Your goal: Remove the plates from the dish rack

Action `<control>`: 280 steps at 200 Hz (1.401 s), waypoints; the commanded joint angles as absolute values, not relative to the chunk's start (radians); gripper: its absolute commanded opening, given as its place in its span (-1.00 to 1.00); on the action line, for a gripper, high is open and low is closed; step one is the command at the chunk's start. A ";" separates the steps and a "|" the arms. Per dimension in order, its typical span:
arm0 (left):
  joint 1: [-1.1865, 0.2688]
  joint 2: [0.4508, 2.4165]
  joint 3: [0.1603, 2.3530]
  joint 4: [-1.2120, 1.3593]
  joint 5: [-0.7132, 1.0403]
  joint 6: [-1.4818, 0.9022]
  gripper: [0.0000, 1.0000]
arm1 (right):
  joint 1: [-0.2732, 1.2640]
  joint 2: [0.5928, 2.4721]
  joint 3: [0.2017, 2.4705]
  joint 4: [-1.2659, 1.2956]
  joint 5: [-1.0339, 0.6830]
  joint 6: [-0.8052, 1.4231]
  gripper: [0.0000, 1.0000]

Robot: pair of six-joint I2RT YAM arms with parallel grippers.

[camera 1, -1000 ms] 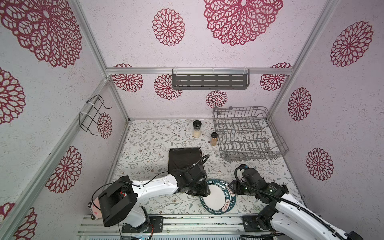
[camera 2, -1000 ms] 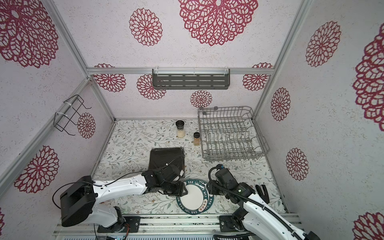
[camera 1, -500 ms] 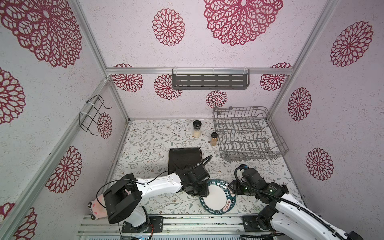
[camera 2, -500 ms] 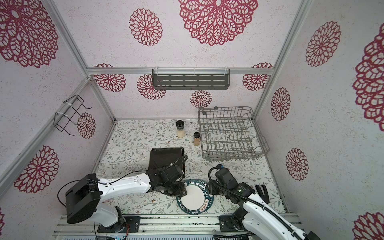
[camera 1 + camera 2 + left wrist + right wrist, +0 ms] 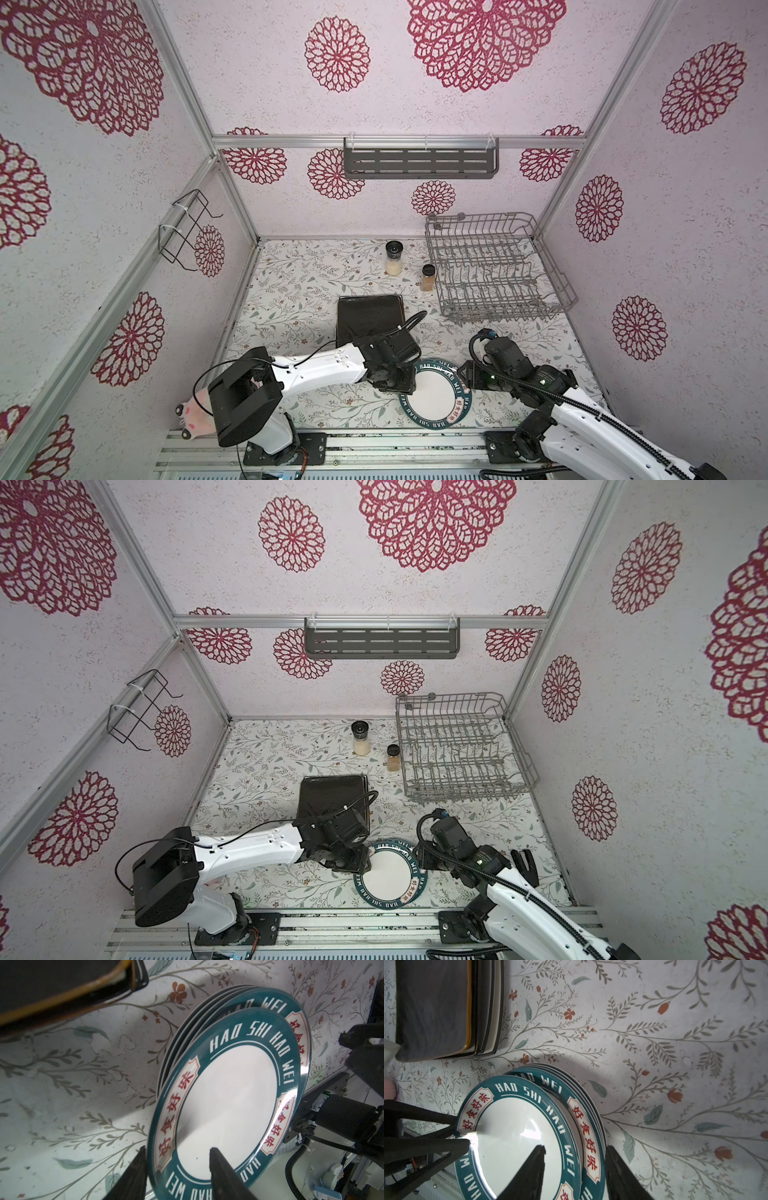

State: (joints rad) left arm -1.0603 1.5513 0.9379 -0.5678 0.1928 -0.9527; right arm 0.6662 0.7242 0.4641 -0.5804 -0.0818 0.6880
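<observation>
The grey wire dish rack (image 5: 478,216) (image 5: 449,695) stands at the back right with no plates in it. Black and cream square plates (image 5: 368,318) (image 5: 431,1007) are stacked mid-table. Near the front edge lies a stack of round green-rimmed plates (image 5: 255,995) (image 5: 583,1118). Its top plate (image 5: 434,401) (image 5: 390,881) (image 5: 226,1101) (image 5: 512,1136) sits askew, shifted left. My left gripper (image 5: 409,384) (image 5: 176,1148) is open and straddles that plate's left rim. My right gripper (image 5: 463,374) (image 5: 575,1147) is open over the stack's right edge, one finger above the white face, one beside the stack.
Two spice jars (image 5: 393,259) (image 5: 428,277) stand left of the rack. A slotted shelf (image 5: 419,162) hangs on the back wall and a black wire holder (image 5: 185,230) on the left wall. A pink toy (image 5: 193,413) lies by the left arm's base.
The left arm has shifted a little and its jaws have widened slightly at the plate's rim. The top plate has edged slightly right. The right arm has barely moved.
</observation>
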 commanded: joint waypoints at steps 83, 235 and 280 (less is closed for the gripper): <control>-1.086 1.603 0.992 -0.583 0.176 -0.949 -0.03 | 0.664 0.714 0.459 -0.580 -0.077 0.669 -0.02; -1.038 1.491 1.046 -0.625 -0.001 -0.868 0.06 | 0.667 0.647 0.537 -0.520 0.030 0.581 0.18; -0.720 1.094 0.988 -0.623 -0.387 -0.673 0.31 | 0.664 0.794 0.718 -0.405 0.375 0.254 0.61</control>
State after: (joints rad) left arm -0.8776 1.2881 1.0145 -0.6342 -0.1078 -0.7990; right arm 0.6666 0.7292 0.6361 -0.5373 0.1379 0.4805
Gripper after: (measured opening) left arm 0.625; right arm 0.769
